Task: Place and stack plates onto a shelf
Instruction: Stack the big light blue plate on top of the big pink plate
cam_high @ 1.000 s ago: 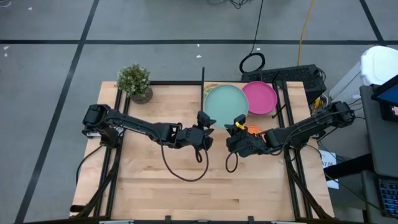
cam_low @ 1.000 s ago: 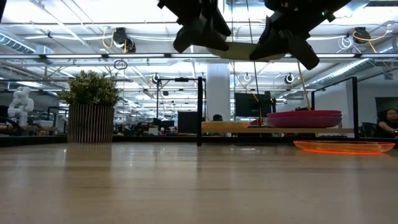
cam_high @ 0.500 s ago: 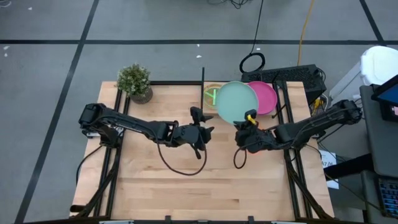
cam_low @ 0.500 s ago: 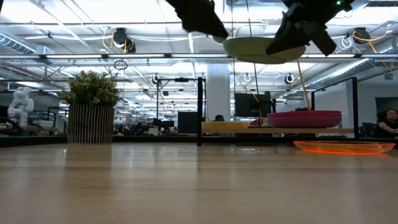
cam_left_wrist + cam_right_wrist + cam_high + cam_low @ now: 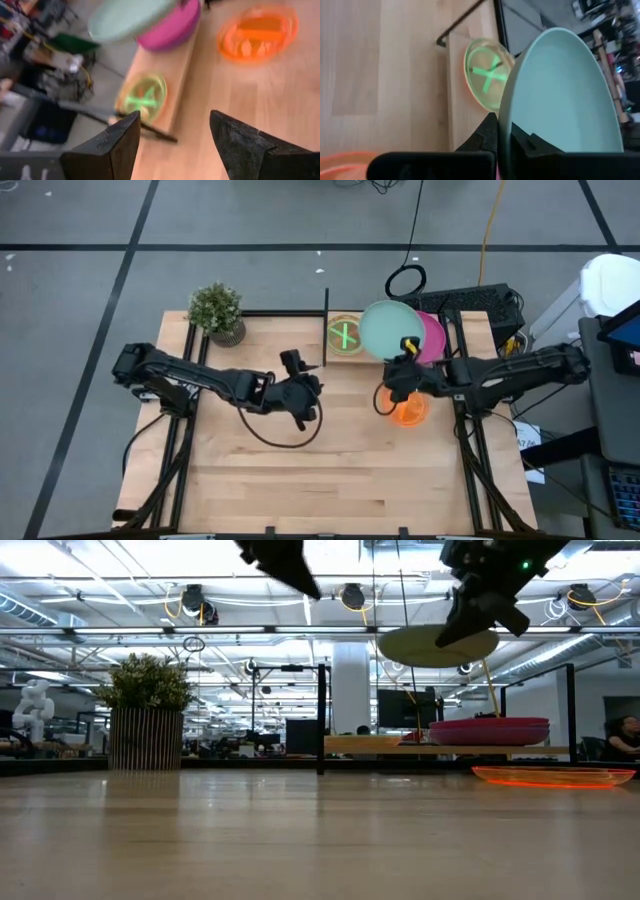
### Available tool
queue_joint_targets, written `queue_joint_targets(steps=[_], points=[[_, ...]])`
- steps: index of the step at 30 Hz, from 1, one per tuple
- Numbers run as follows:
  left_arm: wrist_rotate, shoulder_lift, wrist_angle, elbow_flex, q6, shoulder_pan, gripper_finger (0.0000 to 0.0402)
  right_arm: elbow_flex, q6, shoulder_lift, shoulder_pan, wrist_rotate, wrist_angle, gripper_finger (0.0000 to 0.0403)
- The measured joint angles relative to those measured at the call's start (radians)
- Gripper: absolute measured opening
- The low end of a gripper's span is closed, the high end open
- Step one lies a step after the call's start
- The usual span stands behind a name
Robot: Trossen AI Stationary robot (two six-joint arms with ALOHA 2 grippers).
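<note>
My right gripper (image 5: pixel 405 366) is shut on a pale teal plate (image 5: pixel 388 330), which hangs over the shelf (image 5: pixel 352 358), partly above the magenta plate (image 5: pixel 437 340) that lies on the shelf's right part. A small green plate (image 5: pixel 344 335) lies on the shelf's left part, beside the black upright panel (image 5: pixel 326 328). An orange plate (image 5: pixel 407 409) lies on the tabletop near the shelf. My left gripper (image 5: pixel 300 377) is open and holds nothing; it hangs over the table left of the shelf. My right gripper pinches the teal plate's rim (image 5: pixel 503 131) on its near side, one finger on the upper face (image 5: pixel 527 142) and one under the plate. The fingers slant down toward the table's far edge. The plate (image 5: pixel 437 644) is lifted clear, roughly level above the magenta plate (image 5: pixel 490 730).
A potted plant (image 5: pixel 217 312) stands at the table's far left corner. A black power strip and cables (image 5: pixel 450 298) lie beyond the far edge. Bare tabletop stretches along the near side (image 5: pixel 320 480).
My right gripper has carried the teal plate toward the far right, off the green plate and partly over the magenta one. My left gripper, open throughout, has drawn back toward the table's left, away from the plate, and has rolled about its own axis.
</note>
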Motion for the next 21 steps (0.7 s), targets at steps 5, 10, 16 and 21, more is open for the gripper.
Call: queue_joint_targets(steps=[5, 10, 16, 21], points=[[-0.007, 0.003, -0.145, -0.001, -0.147, -0.005, 0.0243, 0.0, 0.0, -0.001, -0.097, -0.079, -0.024, 0.0002], [-0.007, -0.014, -0.175, -0.052, -0.227, -0.03, 0.0243, 0.0, 0.013, -0.001, -0.156, -0.097, -0.058, 0.0002], [-0.021, -0.087, -0.051, -0.217, -0.272, -0.058, 0.0243, -0.001, 0.074, -0.001, -0.194, -0.096, -0.117, 0.0003], [-0.021, -0.189, 0.208, -0.38, -0.264, -0.079, 0.0243, -0.032, 0.108, -0.001, -0.217, -0.097, -0.117, 0.0003]])
